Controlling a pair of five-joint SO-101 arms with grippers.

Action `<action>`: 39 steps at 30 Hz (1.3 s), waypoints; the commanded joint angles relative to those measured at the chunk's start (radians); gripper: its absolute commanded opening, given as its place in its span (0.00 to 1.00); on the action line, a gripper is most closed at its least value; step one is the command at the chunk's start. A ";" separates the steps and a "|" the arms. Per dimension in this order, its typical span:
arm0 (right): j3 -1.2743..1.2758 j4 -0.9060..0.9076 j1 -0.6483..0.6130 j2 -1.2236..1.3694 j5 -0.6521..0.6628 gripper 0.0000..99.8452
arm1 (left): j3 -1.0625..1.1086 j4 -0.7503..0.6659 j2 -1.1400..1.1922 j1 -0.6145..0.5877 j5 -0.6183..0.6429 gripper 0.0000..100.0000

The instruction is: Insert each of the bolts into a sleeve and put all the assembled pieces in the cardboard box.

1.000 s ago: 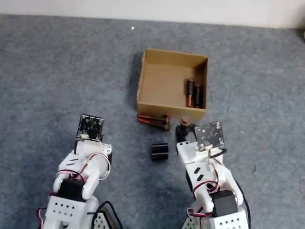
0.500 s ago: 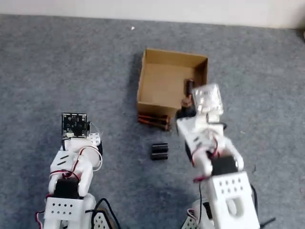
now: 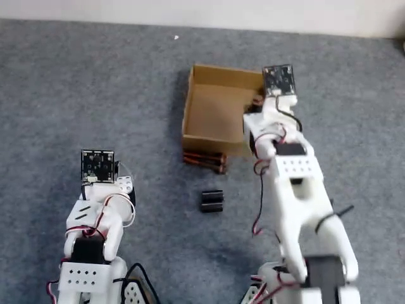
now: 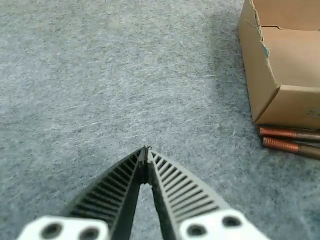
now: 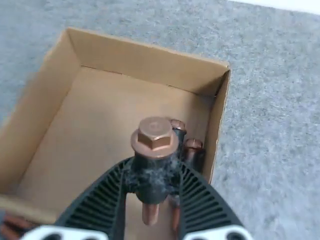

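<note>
Copper sleeved bolt (image 5: 154, 137) gripped by right end effector (image 5: 153, 172) over cardboard box (image 5: 145, 56); left end effector (image 4: 146, 152) closed.

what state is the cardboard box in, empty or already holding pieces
Not empty: two bolt-and-sleeve pieces lie against one wall of the cardboard box. A third piece hangs above it in the right pincer.

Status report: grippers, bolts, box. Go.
Right gripper shut on assembled piece, above cardboard box. Left gripper shut, empty, over carpet. Two bolts, two sleeves loose outside box. Drop path unobstructed.
</note>
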 commanded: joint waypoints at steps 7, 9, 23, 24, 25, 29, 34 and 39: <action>-0.239 -0.044 0.044 0.285 0.005 0.03 | 0.030 -0.021 -0.008 -0.010 0.005 0.02; -0.251 -0.044 0.051 0.315 0.000 0.08 | 0.030 -0.021 -0.008 -0.010 0.005 0.02; -0.237 0.220 0.013 0.071 0.003 0.12 | 0.030 -0.021 -0.008 -0.010 0.005 0.02; -0.222 0.274 -0.001 0.028 0.003 0.12 | 0.030 -0.021 -0.008 -0.010 0.005 0.02; -0.208 0.320 -0.013 -0.013 0.003 0.12 | 0.030 -0.021 -0.008 -0.010 0.005 0.02; -0.128 0.460 -0.097 -0.177 0.000 0.12 | 0.030 -0.021 -0.008 -0.010 0.005 0.02; 0.031 0.507 -0.193 -0.341 0.000 0.12 | 0.030 -0.021 -0.008 -0.010 0.005 0.02; 0.168 0.510 -0.289 -0.407 0.005 0.12 | 0.030 -0.020 -0.008 -0.010 0.005 0.02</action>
